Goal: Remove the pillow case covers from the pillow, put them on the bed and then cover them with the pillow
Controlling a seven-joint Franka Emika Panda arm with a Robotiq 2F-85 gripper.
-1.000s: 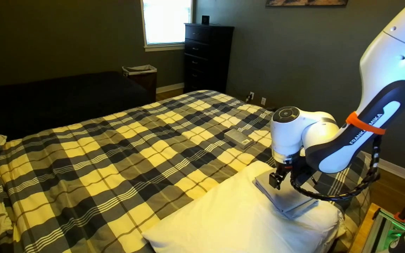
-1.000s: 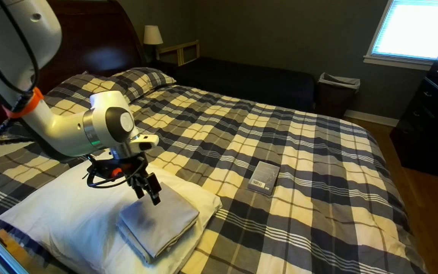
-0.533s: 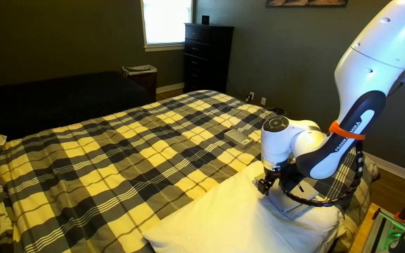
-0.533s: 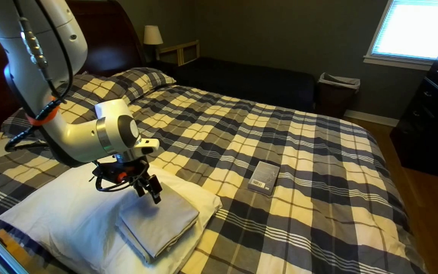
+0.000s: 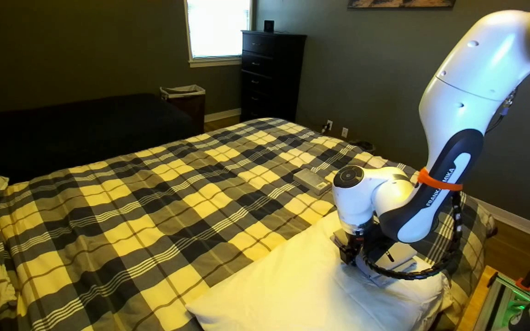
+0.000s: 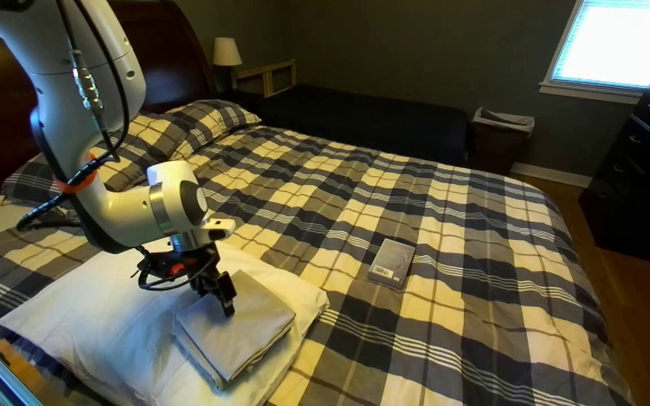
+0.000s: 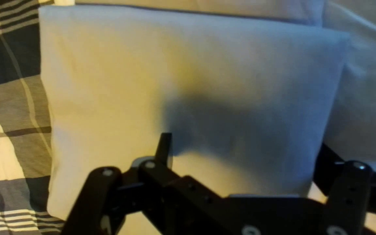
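All too easily can snag pillow under folded covers by clamping too deep, with gripper spread wide and empty.

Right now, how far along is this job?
Done: nothing yet; the pillow case covers lie folded on the pillow. In hand: the gripper, jaws apart, sits over them. Left: gripping them, setting them on the plaid bed, then covering them with the pillow.
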